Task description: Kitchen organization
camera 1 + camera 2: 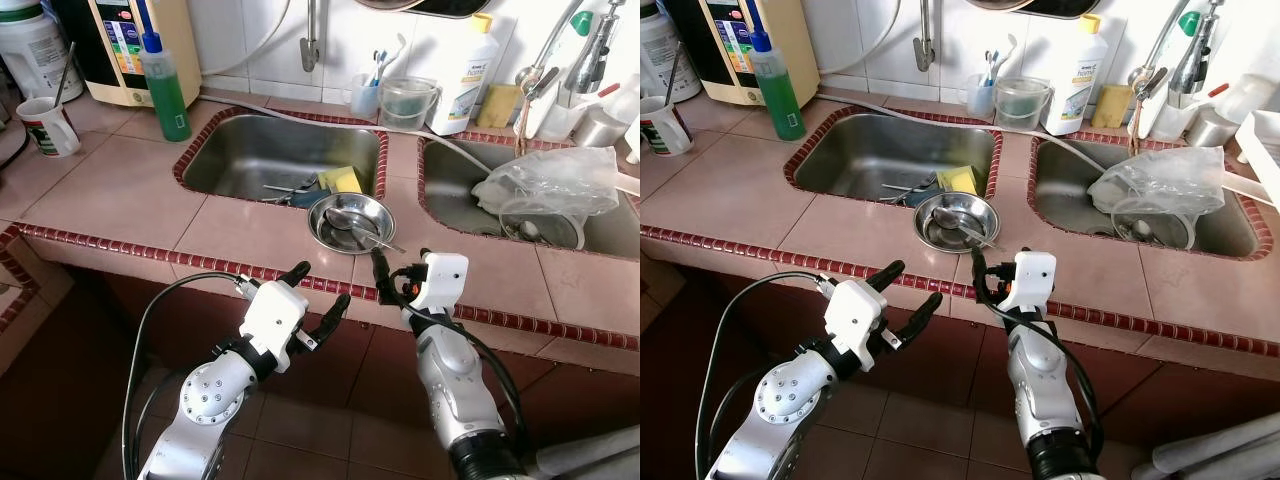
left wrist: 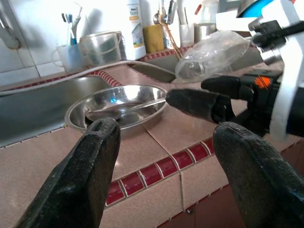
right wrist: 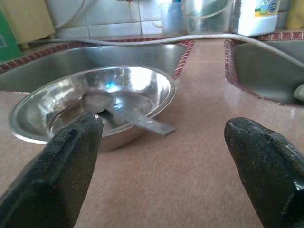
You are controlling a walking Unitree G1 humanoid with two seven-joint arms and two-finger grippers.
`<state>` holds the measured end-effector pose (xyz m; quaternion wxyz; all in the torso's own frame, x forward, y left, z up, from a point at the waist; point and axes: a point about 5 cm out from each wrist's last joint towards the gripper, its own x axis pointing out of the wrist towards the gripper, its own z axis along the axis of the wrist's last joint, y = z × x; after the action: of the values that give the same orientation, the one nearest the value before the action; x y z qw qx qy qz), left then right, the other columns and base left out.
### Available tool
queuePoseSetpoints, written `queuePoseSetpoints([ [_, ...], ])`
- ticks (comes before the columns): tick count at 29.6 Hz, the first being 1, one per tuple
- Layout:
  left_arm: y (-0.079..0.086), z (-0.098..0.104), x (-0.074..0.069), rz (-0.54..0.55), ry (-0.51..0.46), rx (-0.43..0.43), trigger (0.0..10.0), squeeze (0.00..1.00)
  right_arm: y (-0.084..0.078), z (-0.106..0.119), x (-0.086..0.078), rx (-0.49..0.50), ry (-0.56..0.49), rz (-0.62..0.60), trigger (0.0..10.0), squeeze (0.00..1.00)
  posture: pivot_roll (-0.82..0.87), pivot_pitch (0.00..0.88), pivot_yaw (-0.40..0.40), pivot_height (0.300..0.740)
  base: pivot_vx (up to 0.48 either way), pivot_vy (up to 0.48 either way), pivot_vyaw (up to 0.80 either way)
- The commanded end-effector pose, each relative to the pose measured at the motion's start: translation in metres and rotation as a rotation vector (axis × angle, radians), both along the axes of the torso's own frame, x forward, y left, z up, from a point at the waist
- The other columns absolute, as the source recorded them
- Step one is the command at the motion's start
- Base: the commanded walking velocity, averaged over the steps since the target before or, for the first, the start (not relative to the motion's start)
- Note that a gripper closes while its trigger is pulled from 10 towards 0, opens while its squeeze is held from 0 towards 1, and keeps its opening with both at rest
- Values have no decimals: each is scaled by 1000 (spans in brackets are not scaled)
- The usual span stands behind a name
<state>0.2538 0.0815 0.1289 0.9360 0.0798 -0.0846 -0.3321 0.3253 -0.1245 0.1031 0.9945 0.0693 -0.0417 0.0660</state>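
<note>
Bowl (image 1: pixel 350 222) of steel sits on the tiled counter (image 1: pixel 130 195) in front of the left sink's right corner, spoon (image 3: pixel 118 110) lying in it. Right gripper (image 3: pixel 164 166) hovers just in front, fingers wide apart and empty; left gripper (image 1: pixel 318 290), near the counter edge, is spread open too, holding nothing.

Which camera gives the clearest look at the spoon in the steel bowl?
The right wrist view: the spoon lies close up in the steel bowl, handle over the rim. The left wrist view shows it side-on, partly behind the right gripper. Both eye views show it small, from above.
</note>
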Motion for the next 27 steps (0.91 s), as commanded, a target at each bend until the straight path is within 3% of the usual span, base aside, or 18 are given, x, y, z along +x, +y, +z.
queuePoseSetpoints([
  [1, -2, 0, -4, -25, 0, 12, 10000, 0, -3, 0, 1, 9, -4, -14, 10000, 0, 13, 121, -4, 740, 0, 0, 0],
  [7, -2, 1, -5, -41, -9, 23, 10000, 0, -10, 4, 7, 13, -15, -34, 10000, 0, 16, 121, -5, 740, 0, 0, 0],
  [8, -3, 1, -5, -41, -11, 22, 10000, 0, -11, 4, 7, 22, -12, -41, 6078, 0, 15, 120, -4, 740, 0, 0, 0],
  [10, -3, 1, -5, -42, -12, 21, 10000, 0, -13, 3, 8, 29, -10, -47, 5765, 0, 16, 121, -2, 740, 0, 0, 0],
  [11, -3, 1, -6, -44, -12, 20, 10000, 0, -13, 3, 8, 23, -11, -45, 3608, 0, 16, 121, -2, 740, 0, 0, 0],
  [13, -4, 2, -6, -48, -14, 19, 10000, 0, -14, 3, 8, 21, -11, -47, 3490, 0, 17, 122, -2, 740, 0, 0, 0],
  [14, -5, 3, -6, -50, -15, 19, 10000, 0, -14, 3, 9, 27, -11, -48, 1020, 0, 17, 122, -2, 740, 0, 0, 0],
  [15, -5, 3, -6, -52, -17, 18, 10000, 0, -15, 3, 9, 34, -10, -51, 0, 0, 18, 122, 0, 740, 0, 0, 0],
  [26, -4, 7, -6, -55, -28, 15, 10000, 0, -9, 0, 10, 103, 13, -2, 157, 0, 26, 120, 2, 740, 0, 0, 0],
  [27, -4, 8, -6, -56, -29, 15, 10000, 0, -7, 0, 10, 103, 14, 19, 3137, 0, 26, 118, 3, 740, 0, 0, 0],
])
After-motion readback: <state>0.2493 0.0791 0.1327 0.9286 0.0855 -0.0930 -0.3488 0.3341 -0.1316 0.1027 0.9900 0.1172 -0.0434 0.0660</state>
